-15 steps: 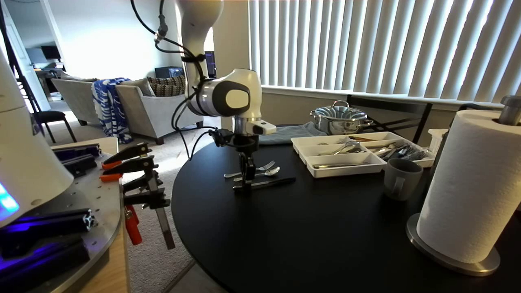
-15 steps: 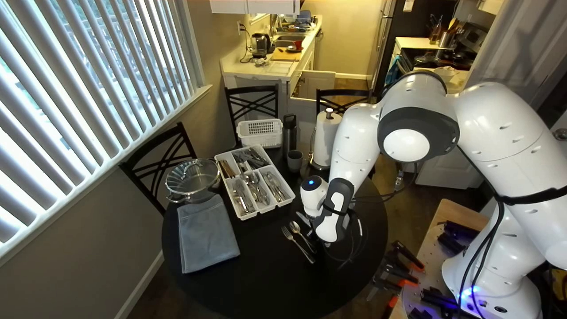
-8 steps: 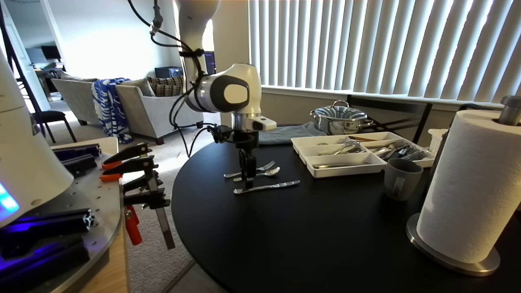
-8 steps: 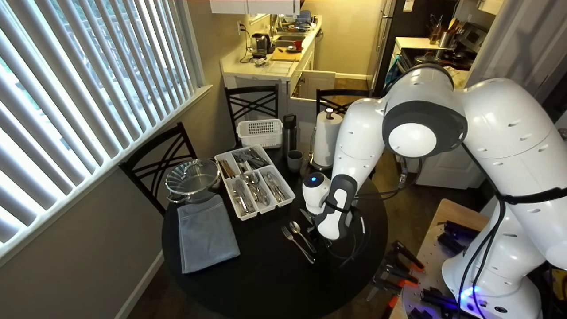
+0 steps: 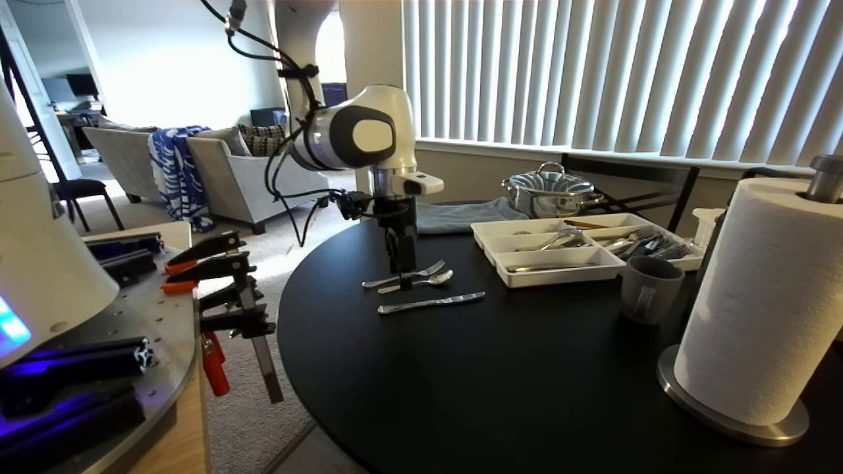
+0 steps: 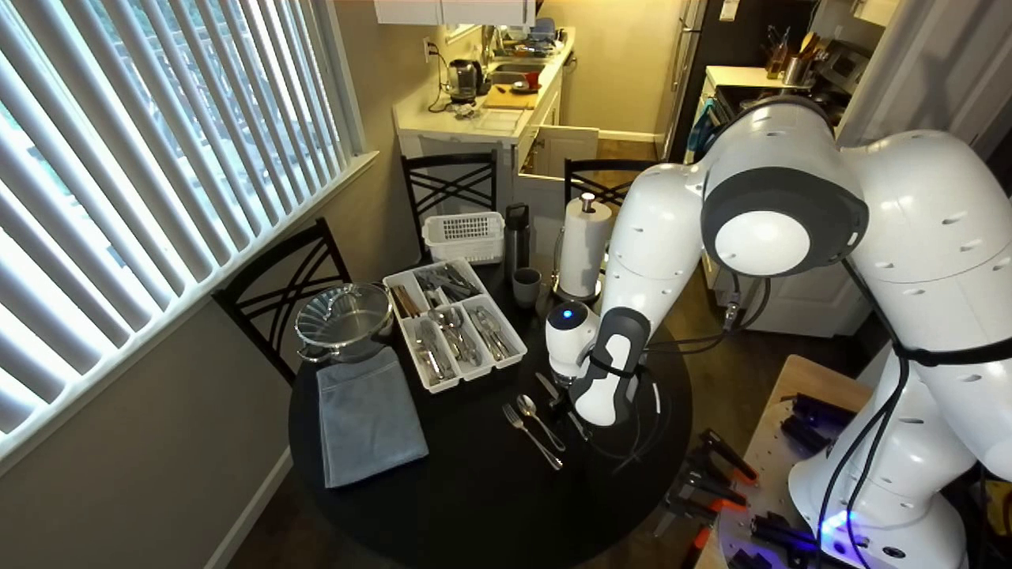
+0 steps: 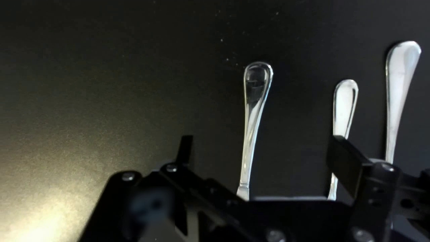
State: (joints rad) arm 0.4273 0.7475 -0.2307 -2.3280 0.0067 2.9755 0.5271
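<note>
Toward the left edge of your bench (image 5: 500,395) in an exterior view lie a fork (image 5: 428,270), a spoon (image 5: 436,280) and a knife (image 5: 433,303); your end effector (image 7: 262,144), wide and empty, hangs by the spoon's handle; farther right sits a cutlery tray (image 5: 563,277).

There is room on both sides of the knife (image 5: 431,303), widest away from the spoon (image 5: 440,278). Spoon and fork (image 5: 432,268) leave just a narrow gap between them. Elsewhere on the table (image 5: 500,388), tray (image 5: 566,277), mug (image 5: 655,282) and paper roll (image 5: 754,303) stand out of the way.
</note>
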